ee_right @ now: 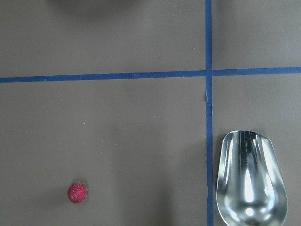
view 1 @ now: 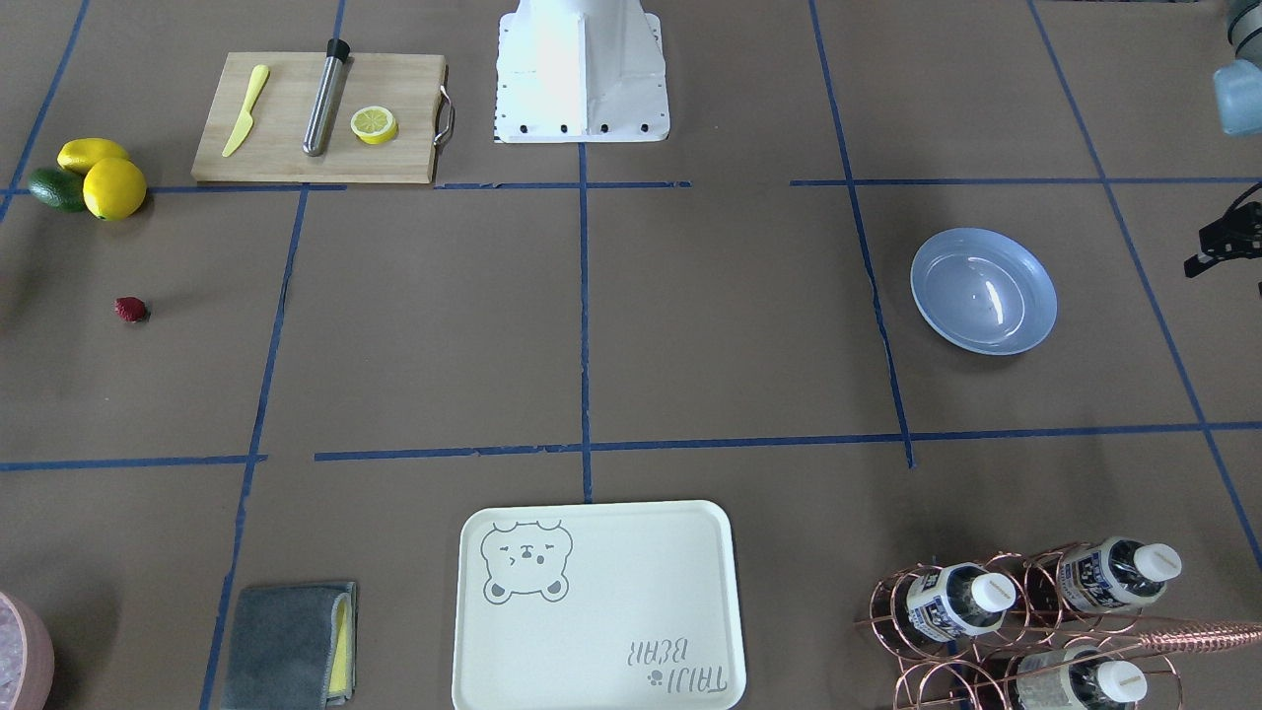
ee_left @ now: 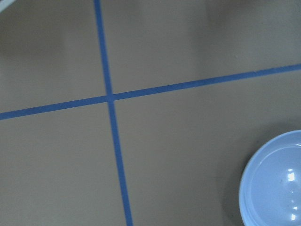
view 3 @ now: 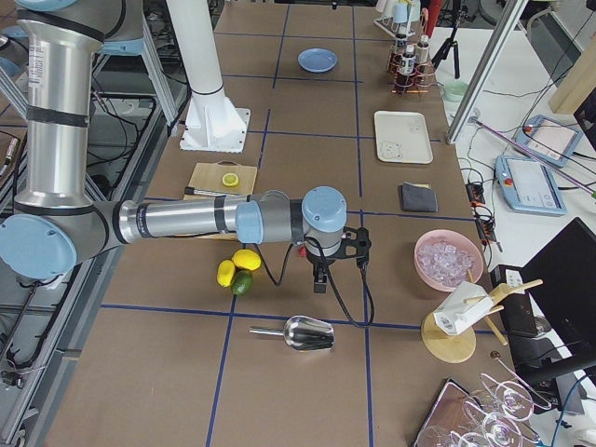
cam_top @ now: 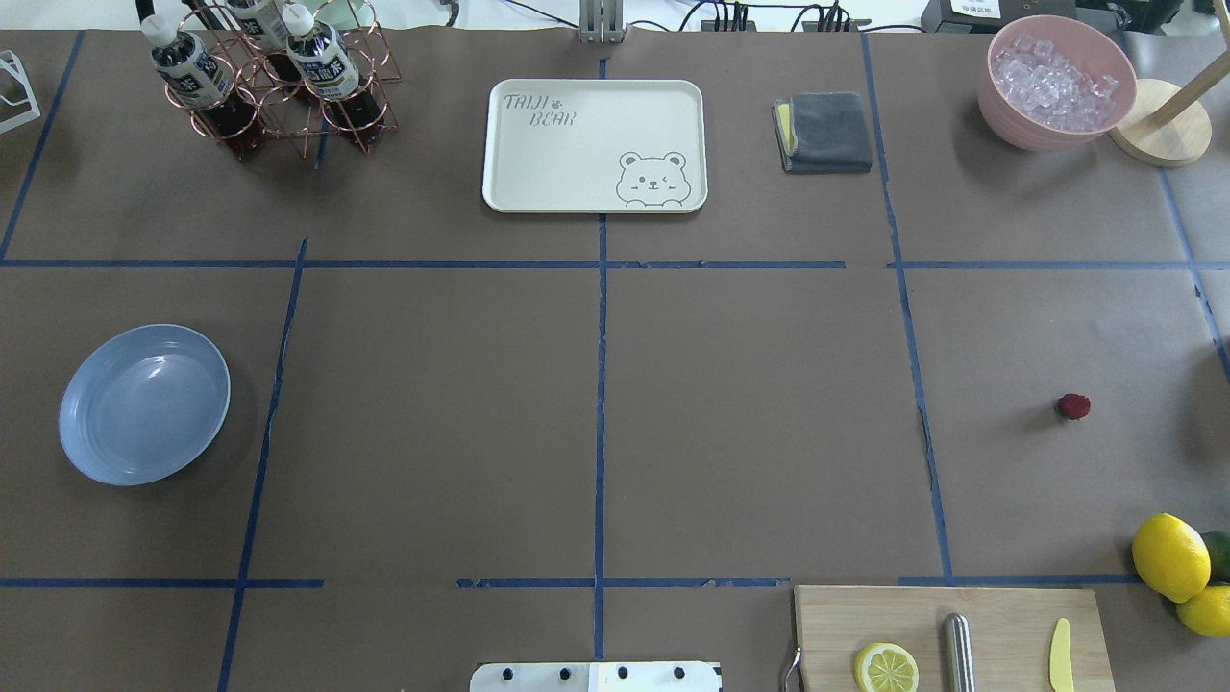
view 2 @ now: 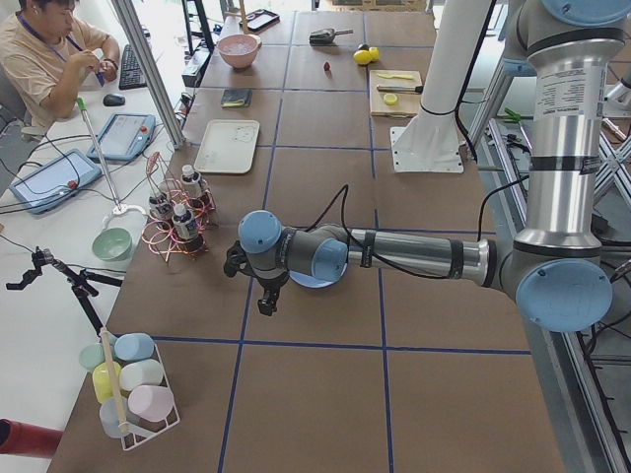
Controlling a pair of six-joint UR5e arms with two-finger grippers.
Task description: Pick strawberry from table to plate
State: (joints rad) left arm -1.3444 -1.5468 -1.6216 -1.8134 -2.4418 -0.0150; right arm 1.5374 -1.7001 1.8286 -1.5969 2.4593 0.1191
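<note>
The strawberry [cam_top: 1073, 407] lies alone on the brown table [cam_top: 750, 432], on the robot's right side, and it also shows in the front view [view 1: 130, 310]. In the right wrist view the strawberry [ee_right: 77, 192] sits at the lower left. The pale blue plate [cam_top: 144, 404] rests empty far across on the robot's left side. My right gripper [view 3: 319, 277] hangs above the table near the lemons, and it is open. My left gripper [view 2: 264, 296] hovers beside the plate [ee_left: 277, 183]; it is open too.
Two lemons and a lime [cam_top: 1177, 562] sit by the cutting board [cam_top: 951, 634] with a lemon half, a steel rod and a yellow knife. A steel scoop [ee_right: 249, 181] lies near the strawberry. A bear tray [cam_top: 594, 144], a cloth [cam_top: 826, 132], an ice bowl [cam_top: 1055, 82] and a bottle rack [cam_top: 269, 82] line the far side.
</note>
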